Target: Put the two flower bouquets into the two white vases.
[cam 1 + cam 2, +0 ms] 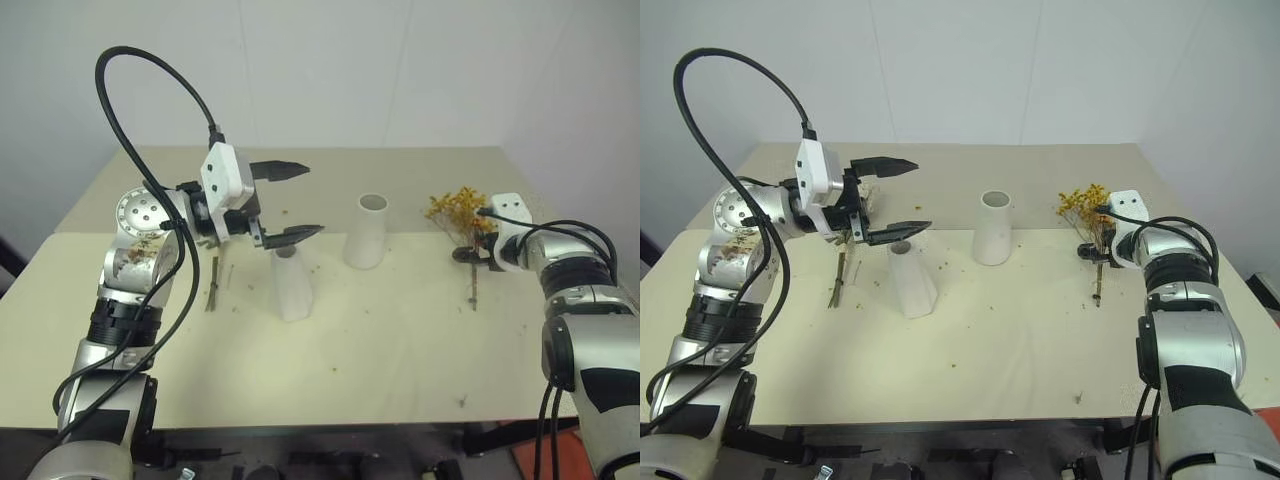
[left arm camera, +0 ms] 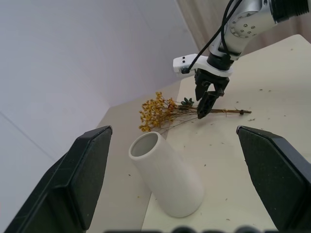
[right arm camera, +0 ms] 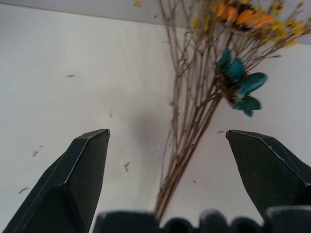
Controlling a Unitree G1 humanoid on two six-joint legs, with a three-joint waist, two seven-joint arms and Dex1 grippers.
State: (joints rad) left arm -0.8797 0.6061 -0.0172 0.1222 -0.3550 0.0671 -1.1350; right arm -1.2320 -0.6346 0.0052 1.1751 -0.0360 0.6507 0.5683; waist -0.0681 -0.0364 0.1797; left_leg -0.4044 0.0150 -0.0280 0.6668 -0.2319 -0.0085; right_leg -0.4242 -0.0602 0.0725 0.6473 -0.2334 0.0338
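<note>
Right wrist view: your right hand [image 3: 165, 145] hangs wide open astride the yellow bouquet [image 1: 458, 212] stems, right of the cylinder vase [image 1: 367, 232]; your left hand [image 1: 290, 200] gapes empty above the cone vase [image 1: 291, 285].

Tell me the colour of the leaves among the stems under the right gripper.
Teal, blue-green leaves among the thin brown stems of the yellow-orange dried bouquet; the right wrist view shows them best.

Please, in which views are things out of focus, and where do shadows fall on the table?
In the right wrist view the yellow-orange bouquet is soft, most at its blossoms, and the right gripper has open fingers with fairly crisp edges. In the left wrist view the cylinder vase looks sharp. In the left eye view the light is even, and the cone vase throws only a faint shadow on the table.
</note>
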